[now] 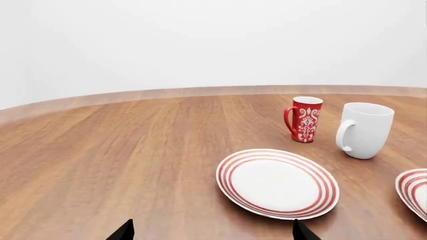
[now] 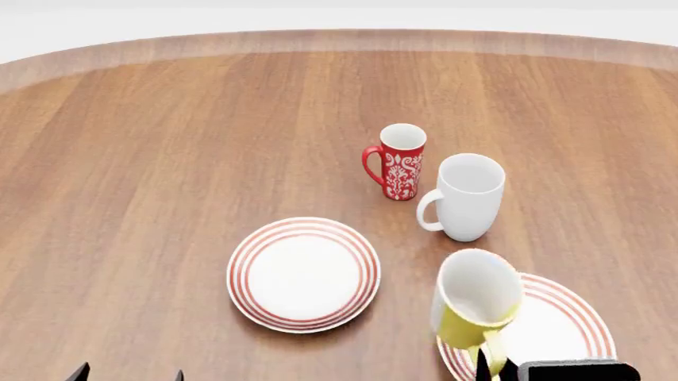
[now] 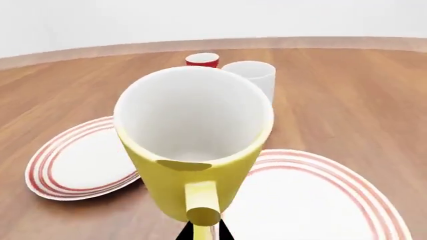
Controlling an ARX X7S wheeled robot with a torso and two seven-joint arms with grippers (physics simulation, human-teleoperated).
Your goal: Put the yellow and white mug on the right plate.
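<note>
Head view, largest item first: I am looking at the wooden bench [image 2: 159,143], which is carrying every other item.

Two ringed plates: the right plate [image 2: 567,321] is lying at the near right; the left plate [image 2: 303,274] is lying well apart from it toward the middle.

Mugs: the yellow and white mug [image 2: 475,300] is sitting tilted over the left edge of the right plate, mouth facing up and its handle pointing back toward me. I cannot tell whether its base is touching the plate. The plain white mug [image 2: 466,196] is standing upright just beyond it, and the red patterned mug [image 2: 398,161] is standing just beside that, farther back.

Pincers: my right pincer [image 3: 202,231] is closing narrowly on the yellow handle; in the right wrist view its dark tips are showing right below the handle. My left pincer [image 1: 210,231] is hovering with tips spread wide, gripping nothing, near the left plate.
</note>
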